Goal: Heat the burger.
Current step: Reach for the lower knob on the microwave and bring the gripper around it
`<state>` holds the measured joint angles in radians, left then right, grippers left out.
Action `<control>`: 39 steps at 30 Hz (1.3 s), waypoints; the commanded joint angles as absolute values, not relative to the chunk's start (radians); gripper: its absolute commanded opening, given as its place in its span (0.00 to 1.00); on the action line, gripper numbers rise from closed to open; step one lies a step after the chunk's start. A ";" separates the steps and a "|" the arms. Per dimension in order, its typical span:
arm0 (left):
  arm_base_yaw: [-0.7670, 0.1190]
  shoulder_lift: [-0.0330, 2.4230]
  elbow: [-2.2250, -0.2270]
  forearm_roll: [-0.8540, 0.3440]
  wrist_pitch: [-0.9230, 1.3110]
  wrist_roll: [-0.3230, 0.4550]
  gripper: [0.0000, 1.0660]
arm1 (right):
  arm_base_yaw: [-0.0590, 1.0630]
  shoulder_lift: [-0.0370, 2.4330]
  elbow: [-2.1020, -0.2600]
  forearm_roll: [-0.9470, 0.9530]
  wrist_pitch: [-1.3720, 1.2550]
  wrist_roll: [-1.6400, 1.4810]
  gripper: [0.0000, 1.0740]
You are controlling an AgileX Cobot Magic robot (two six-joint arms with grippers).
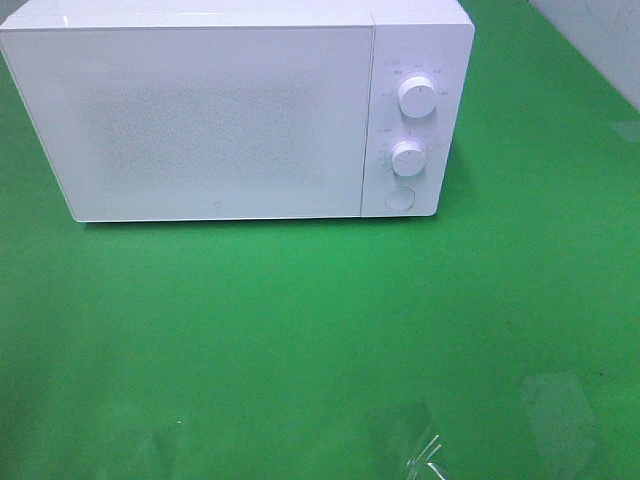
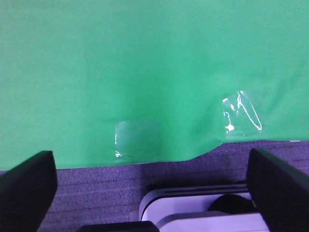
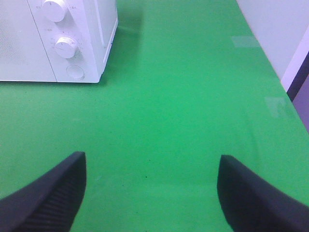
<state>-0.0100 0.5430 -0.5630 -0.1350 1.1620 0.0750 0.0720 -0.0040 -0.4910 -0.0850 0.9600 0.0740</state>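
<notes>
1. The left gripper (image 2: 149,162) is seen with its jaws spread as wide as they go and nothing between them. It hangs over the near edge of the green cloth (image 2: 145,63), where clear tape patches (image 2: 241,113) are stuck down.
2. The right gripper (image 3: 152,162) is likewise held well open and empty, above bare cloth and well apart from the microwave.
3. At the far side, the microwave (image 1: 220,120) is stood with its frosted door (image 1: 200,125) shut. An upper knob (image 1: 417,97), a lower knob (image 1: 407,158) and a round button (image 1: 400,198) are set on its right-hand panel.
4. The burger is found in no view. Whether it lies behind the shut door or outside the pictures cannot be told.
5. The burger is judged light, soft and loosely stacked, so its layers may be squashed or slid apart, and a glossy bun may slip. A gentle, wide hold across the sides of the bun, low enough to catch the bottom half, is advised, and it should be kept level while carried.
</notes>
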 commanded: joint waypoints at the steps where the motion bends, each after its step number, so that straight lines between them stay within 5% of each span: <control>1: -0.008 0.436 -0.533 -0.135 1.050 0.081 0.94 | 0.067 -0.031 -0.490 -0.083 0.959 0.066 0.70; 29: 0.063 -0.033 -0.519 -0.133 1.070 0.087 0.94 | 0.067 -0.031 -0.490 -0.083 0.959 0.065 0.70; 39: 0.063 -0.024 -0.519 -0.136 1.070 0.087 0.94 | 0.067 -0.031 -0.490 -0.083 0.959 0.065 0.70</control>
<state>0.0630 -0.0050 -0.5220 -0.1340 1.0790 0.0860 0.0720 -0.0040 -0.4910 -0.0850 0.9600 0.0740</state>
